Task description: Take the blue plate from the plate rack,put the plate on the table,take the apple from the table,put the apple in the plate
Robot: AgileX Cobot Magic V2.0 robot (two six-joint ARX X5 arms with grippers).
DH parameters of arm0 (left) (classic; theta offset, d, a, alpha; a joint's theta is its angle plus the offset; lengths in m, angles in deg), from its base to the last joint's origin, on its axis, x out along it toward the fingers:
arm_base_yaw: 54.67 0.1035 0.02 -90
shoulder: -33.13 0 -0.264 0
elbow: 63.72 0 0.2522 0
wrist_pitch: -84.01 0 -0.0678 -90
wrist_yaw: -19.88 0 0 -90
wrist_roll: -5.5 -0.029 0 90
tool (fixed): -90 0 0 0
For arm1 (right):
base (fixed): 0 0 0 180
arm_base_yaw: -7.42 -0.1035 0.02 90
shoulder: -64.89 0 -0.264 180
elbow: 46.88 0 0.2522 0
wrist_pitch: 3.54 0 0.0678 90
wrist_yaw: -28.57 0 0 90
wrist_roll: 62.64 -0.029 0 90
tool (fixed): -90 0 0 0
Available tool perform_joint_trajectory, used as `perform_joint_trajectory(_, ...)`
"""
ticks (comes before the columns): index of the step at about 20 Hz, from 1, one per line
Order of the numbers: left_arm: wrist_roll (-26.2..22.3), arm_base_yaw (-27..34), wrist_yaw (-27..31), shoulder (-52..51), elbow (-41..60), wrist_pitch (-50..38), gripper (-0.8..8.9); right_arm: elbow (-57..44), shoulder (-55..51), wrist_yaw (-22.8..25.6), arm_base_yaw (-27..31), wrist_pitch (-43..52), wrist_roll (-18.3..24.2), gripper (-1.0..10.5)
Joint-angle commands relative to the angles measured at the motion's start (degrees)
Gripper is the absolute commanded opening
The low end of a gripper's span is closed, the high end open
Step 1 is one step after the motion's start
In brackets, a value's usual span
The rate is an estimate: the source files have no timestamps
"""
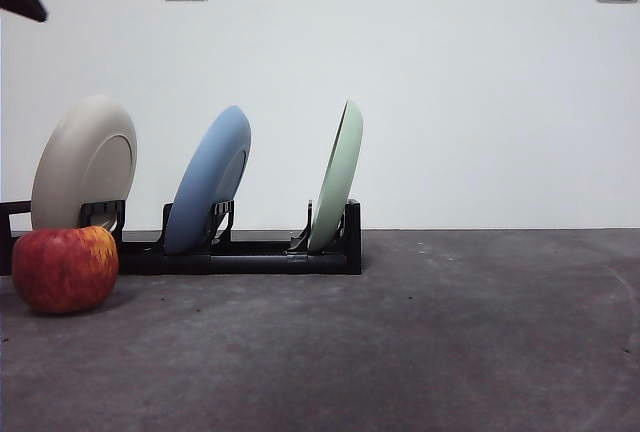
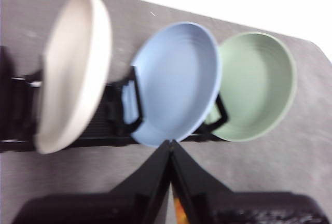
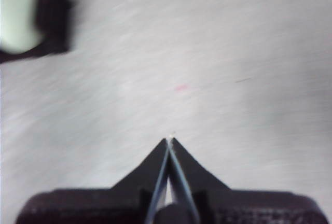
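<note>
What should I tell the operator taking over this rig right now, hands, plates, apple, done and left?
Left hand: shut, empty, above the rack and facing the blue plate.
Right hand: shut, empty, over bare table.
Blue plate stands in the plate rack's middle slot, between the cream plate and the pale green plate.
Apple sits on the table in front of the cream plate's end of the rack.
Done: nothing yet.
Left: pull the blue plate, lay it on the table, put the apple in it.
</note>
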Motion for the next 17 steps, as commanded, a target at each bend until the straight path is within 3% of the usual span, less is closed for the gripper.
perform_joint_trajectory(1, -1.75, -1.05, -1.40, 6.19, -7.69, 4.59, -0.06, 0.26, 1.73, -8.28, 0.02, 0.24, -0.33, 0.0)
perform_joint_trajectory(5, -4.39, -3.93, -1.40, 18.10, -23.17, 15.23, -0.06, 0.26, 4.63, -15.37, 0.00, 0.55, -0.42, 0.0)
perform_joint_trajectory(10, -6.27, -8.15, -1.36, 32.44, -41.64, 27.36, -0.06, 0.28, 6.01, -15.82, -0.02, 0.02, -0.44, 0.0)
perform_joint_trajectory(17, -5.40, -11.56, -1.18, 46.77, -56.96, 34.53, -0.04, 0.28, 5.99, -15.85, -0.02, 0.31, -1.46, 0.0)
